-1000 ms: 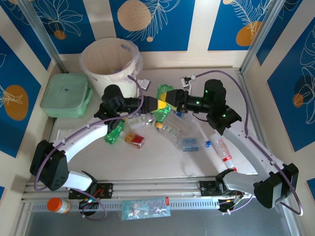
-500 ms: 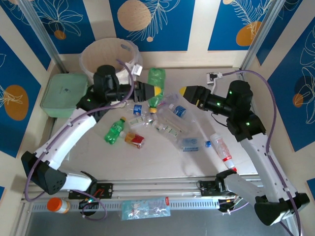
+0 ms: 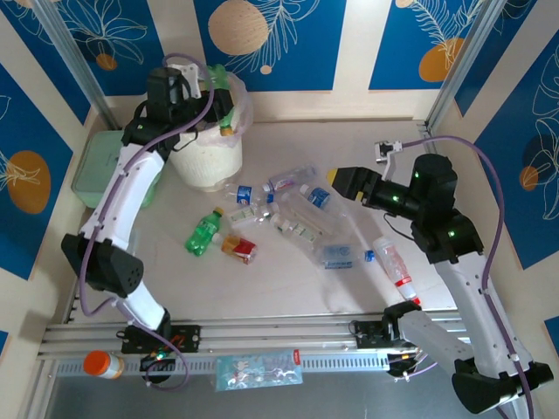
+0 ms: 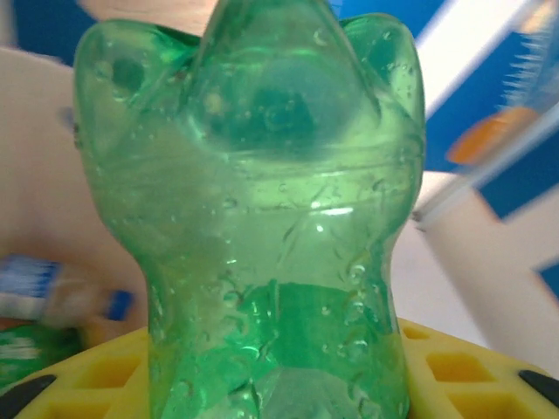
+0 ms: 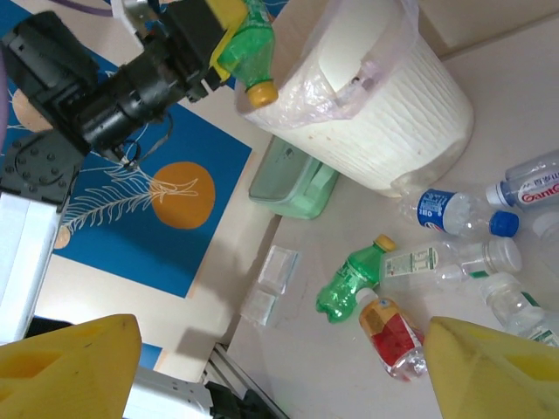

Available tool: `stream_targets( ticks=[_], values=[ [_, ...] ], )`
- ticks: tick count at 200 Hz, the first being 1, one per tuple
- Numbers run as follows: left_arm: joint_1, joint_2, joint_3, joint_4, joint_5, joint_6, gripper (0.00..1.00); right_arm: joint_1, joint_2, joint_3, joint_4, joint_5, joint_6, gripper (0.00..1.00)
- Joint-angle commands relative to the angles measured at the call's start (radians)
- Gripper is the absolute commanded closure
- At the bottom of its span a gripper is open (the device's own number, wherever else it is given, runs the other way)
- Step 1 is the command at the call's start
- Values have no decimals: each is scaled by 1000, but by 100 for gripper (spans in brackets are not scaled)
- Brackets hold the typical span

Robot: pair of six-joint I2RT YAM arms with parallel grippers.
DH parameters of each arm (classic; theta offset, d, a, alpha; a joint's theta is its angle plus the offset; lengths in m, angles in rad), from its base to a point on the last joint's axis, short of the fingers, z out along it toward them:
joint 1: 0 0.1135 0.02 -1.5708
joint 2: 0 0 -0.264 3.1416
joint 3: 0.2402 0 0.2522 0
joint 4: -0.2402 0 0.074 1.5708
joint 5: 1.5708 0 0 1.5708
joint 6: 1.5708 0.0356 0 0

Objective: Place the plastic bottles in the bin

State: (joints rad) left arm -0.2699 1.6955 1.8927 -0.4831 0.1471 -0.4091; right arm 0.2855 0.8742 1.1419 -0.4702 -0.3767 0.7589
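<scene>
Right now the left gripper (image 3: 218,98) pinches a green bottle (image 4: 279,244), cap down, just above the bin's (image 3: 205,161) open mouth. Off to the side, the right gripper (image 3: 339,182) hangs with fingers spread near the other bottles (image 3: 288,205) scattered on the counter (image 3: 288,279).

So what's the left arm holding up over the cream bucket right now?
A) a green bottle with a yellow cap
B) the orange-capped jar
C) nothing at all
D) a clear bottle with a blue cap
A: the left gripper is clamped on a green bottle, which hangs yellow cap down over the bin's rim.
</scene>
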Motion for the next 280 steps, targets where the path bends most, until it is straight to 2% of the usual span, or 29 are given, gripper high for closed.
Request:
stream_targets(
  ticks=[1, 19, 49, 74, 86, 116, 124, 136, 173, 210, 215, 244, 280],
  values=[
    [23, 63, 116, -65, -274, 38, 97, 6, -21, -35, -28, -1, -2, 16],
    [30, 125, 201, -110, -344, 29, 97, 13, -32, -62, -33, 5, 3, 16],
    [49, 187, 256, -133, -362, 20, 96, 18, -38, -85, -36, 9, 8, 16],
    [56, 235, 289, -163, -380, 22, 88, 22, -32, -77, -44, 17, 1, 16],
    [60, 265, 312, -193, -377, 16, 85, 23, -26, -70, -49, 22, -6, 16],
    [72, 321, 331, -245, -327, -10, 85, 25, -18, -66, -54, 28, -11, 16],
    [72, 331, 330, -249, -316, -13, 81, 24, -18, -69, -50, 27, -7, 16],
    [73, 345, 330, -257, -309, -15, 68, 26, -12, -70, -46, 20, -7, 16],
    [78, 369, 332, -268, -302, -20, 38, 33, -4, -55, -63, 31, -25, 16],
    [83, 358, 333, -270, -302, -27, 22, 34, -5, -38, -84, 38, -37, 16],
    [81, 355, 333, -272, -303, -28, 17, 34, -7, -37, -86, 40, -38, 16],
    [83, 323, 336, -270, -281, -21, 11, 35, -17, -33, -100, 50, -45, 16],
    [85, 254, 341, -285, -247, -40, 10, 41, -31, -28, -117, 66, -50, 16]
  ],
)
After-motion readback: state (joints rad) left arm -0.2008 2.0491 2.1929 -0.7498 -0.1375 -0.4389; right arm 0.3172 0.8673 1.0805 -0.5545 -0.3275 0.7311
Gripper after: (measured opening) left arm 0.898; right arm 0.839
